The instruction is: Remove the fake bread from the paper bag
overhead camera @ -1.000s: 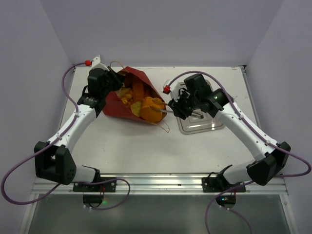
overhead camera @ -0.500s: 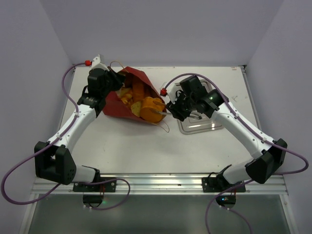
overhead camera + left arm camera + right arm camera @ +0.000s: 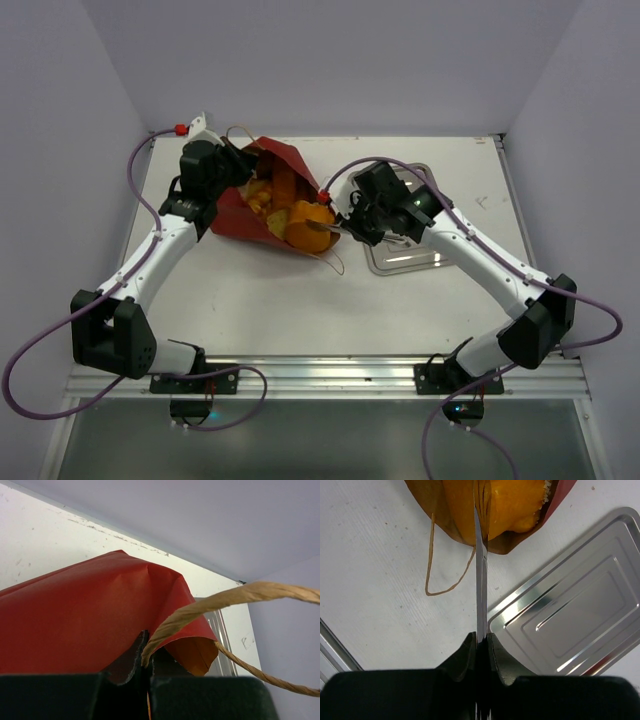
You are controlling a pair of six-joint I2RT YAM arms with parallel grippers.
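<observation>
The red paper bag [image 3: 232, 216] lies on its side at the back left, its mouth facing right. Several orange fake bread pieces [image 3: 303, 222] fill the mouth. My left gripper [image 3: 230, 166] is shut on the bag's twine handle [image 3: 210, 602] at the upper rim; the red paper [image 3: 75, 615] fills the left wrist view. My right gripper [image 3: 350, 224] is shut on a thin metal tool [image 3: 481, 580], seen edge-on, whose tip reaches an orange bread piece [image 3: 515, 502] in the bag's mouth [image 3: 562, 491].
A shiny steel tray [image 3: 425, 257] lies right of the bag under my right arm; it also shows in the right wrist view [image 3: 580, 610]. The bag's lower twine handle [image 3: 432, 560] loops onto the white table in front of the mouth.
My right gripper has moved down slightly, with the metal tool's tip still at the front bread piece. The left arm and bag have not moved.
</observation>
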